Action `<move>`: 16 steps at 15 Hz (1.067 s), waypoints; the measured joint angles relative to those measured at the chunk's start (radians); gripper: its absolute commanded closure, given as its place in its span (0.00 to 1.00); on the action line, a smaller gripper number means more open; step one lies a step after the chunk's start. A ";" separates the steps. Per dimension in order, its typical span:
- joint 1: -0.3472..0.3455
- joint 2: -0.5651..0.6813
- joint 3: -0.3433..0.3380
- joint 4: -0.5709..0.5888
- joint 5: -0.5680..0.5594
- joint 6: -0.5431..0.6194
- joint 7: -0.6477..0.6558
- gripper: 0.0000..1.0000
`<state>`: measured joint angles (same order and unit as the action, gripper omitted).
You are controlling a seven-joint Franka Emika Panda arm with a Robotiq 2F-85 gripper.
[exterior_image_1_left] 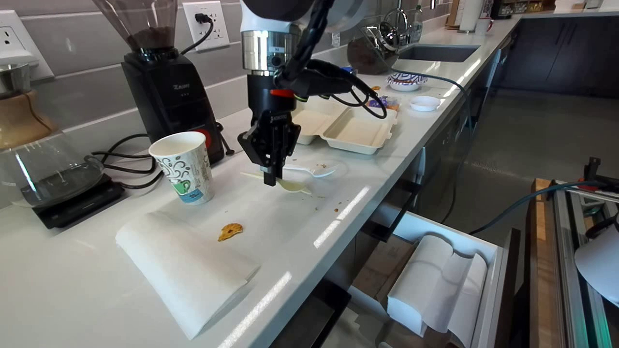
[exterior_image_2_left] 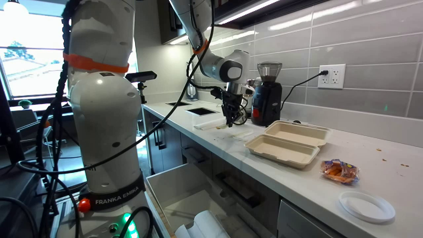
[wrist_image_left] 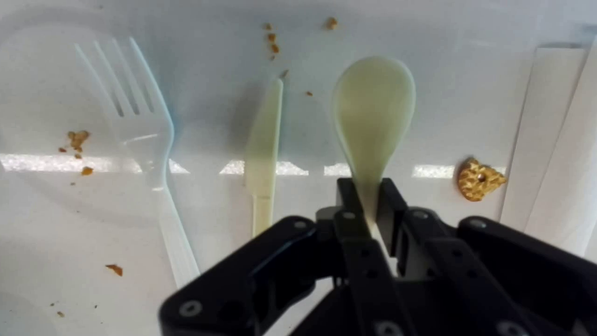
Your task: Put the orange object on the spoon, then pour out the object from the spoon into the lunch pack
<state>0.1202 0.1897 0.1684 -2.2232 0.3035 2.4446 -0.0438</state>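
Clearly, the claw [wrist_image_left: 368, 193] pinches the spoon [wrist_image_left: 374, 100] by its handle; in the wrist view the knife [wrist_image_left: 262, 163] and fork [wrist_image_left: 149, 137] lie left. In an exterior view the box [exterior_image_1_left: 358, 129] sits open on the claw's far side. Whether any nearby crumb [wrist_image_left: 331, 23] is the orange object, I cannot tell.
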 measured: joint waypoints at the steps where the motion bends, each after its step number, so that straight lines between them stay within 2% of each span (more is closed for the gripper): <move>1: 0.000 0.007 0.000 0.003 0.000 0.000 0.003 0.96; 4: 0.000 0.023 0.000 0.012 0.000 0.000 0.005 0.96; 5: 0.000 0.027 0.000 0.015 0.000 0.000 0.005 0.60; 6: 0.000 0.030 0.000 0.017 0.000 0.000 0.005 0.60; 14: -0.006 0.041 -0.006 0.026 0.000 0.000 0.021 0.02; 16: -0.011 0.035 -0.013 0.025 0.000 0.000 0.022 0.00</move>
<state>0.1090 0.2250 0.1559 -2.1984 0.3031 2.4446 -0.0213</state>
